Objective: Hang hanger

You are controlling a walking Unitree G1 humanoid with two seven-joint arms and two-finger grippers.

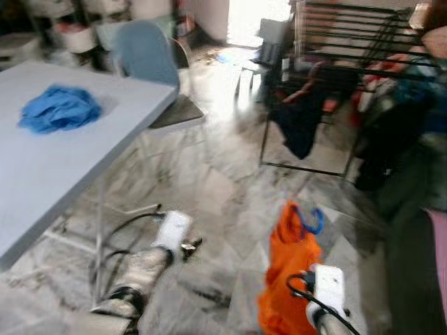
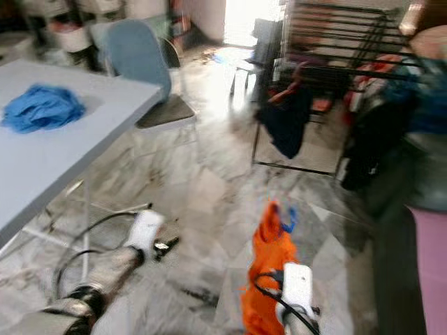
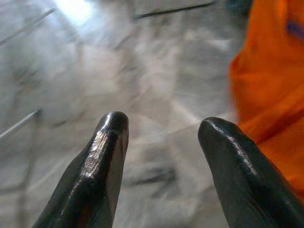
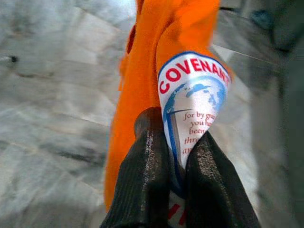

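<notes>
Left eye: the right gripper [image 1: 307,259] carries the shirt [image 1: 288,279] upright on its blue hanger [image 1: 311,220], hook uppermost, likely ready for a rail of the rack [image 1: 349,42].
Room: bare floor [image 1: 216,181] runs to the rack; the counter [image 1: 63,160] edge and chair [image 1: 147,59] lie left.
Right eye: same layout.
Left wrist: left gripper [image 3: 164,142] fingers spread, holding nothing, shirt just beside.
Right wrist: fingers [image 4: 152,156] pinching the shirt's printed patch.

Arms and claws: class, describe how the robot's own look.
Both arms are silver, each ending in a white wrist block with looping black cables. The left claw has two long, glossy black, round-tipped fingers. The right claw has two black, finely ribbed fingers.
</notes>
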